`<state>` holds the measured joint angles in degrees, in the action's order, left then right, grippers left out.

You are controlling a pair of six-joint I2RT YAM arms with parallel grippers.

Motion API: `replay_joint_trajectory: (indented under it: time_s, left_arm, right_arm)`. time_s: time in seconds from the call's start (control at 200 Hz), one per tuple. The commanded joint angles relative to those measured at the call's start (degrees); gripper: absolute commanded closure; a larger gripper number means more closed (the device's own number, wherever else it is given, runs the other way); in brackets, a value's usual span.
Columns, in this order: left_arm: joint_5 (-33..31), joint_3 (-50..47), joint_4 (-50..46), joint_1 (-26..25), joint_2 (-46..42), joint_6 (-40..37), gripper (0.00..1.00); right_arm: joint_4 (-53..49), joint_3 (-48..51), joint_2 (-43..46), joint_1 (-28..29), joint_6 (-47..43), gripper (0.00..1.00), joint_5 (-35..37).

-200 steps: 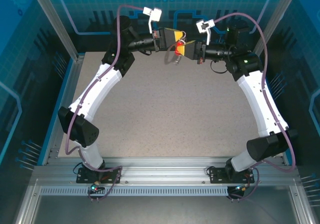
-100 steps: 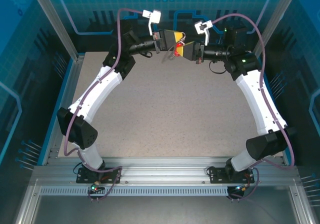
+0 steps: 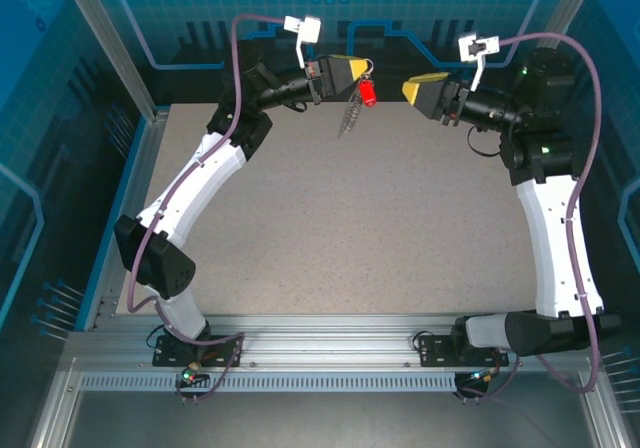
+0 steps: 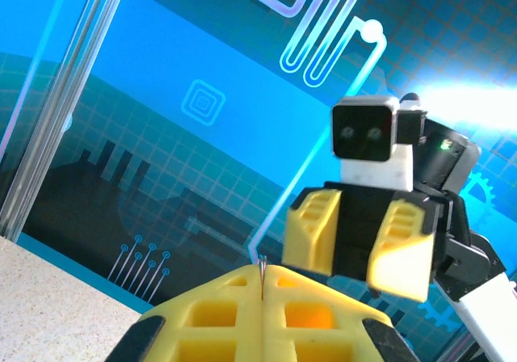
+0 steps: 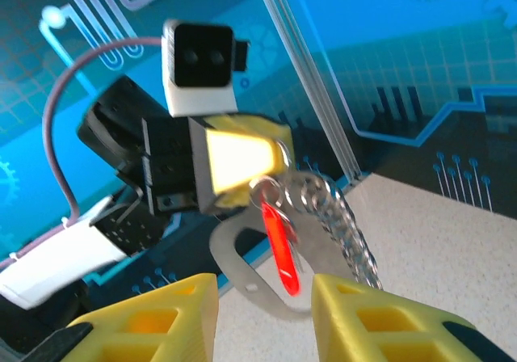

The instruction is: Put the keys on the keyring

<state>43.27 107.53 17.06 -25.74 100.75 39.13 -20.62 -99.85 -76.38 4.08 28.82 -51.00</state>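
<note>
High above the far table edge, my left gripper [image 3: 358,67] is shut on a thin silver wire ring of the keyring [image 3: 350,118]. The ring's edge sticks up between the closed yellow fingertips at the left gripper [image 4: 262,270]. In the right wrist view the grey oval keyring [image 5: 239,271] dangles below the left gripper [image 5: 242,162], its row of silver rings [image 5: 346,226] trailing down to the right. The red-headed key [image 5: 279,246] hangs from a ring beside the loop, also red key [image 3: 367,92]. My right gripper [image 3: 413,89] stands open and apart from the key, nothing between its fingers [image 5: 355,317]; the right gripper [image 4: 361,246] faces the left one.
The speckled table [image 3: 340,228] lies below both raised grippers. Aluminium posts and blue patterned walls [image 3: 120,58] close in the back and sides. The aluminium posts stand at the back corners, well away from the left gripper.
My right gripper let go of the red key and drew back to the right. The key now hangs free from the keyring held by the left gripper, which stayed put.
</note>
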Motion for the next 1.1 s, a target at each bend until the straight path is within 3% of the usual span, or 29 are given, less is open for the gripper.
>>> replay_joint_trajectory:
  time_s: [0.0,0.315,0.665,0.955,1.095]
  left_arm:
    - [-0.3,2.3,3.1,-0.3,-0.5,1.0,1.0]
    - [-1.3,1.3,4.4,-0.5,-0.5,1.7,1.0]
    - [-1.5,1.0,4.5,-0.5,-0.8,1.5,1.0]
    - [-1.3,1.0,4.6,-0.6,-0.7,1.7,1.0]
    - [-1.4,0.9,4.7,-0.8,-0.7,1.6,1.0]
  right_arm:
    - [9.1,0.1,-1.2,0.7,8.2,0.63,2.9]
    - [17.4,0.1,-5.5,8.7,14.6,0.6,12.7]
    - [24.2,4.7,-6.3,10.8,19.0,0.65,13.2]
    - [24.7,4.3,-7.0,11.6,19.1,0.77,13.1]
    - [24.8,3.7,-7.7,11.8,19.2,0.92,12.5]
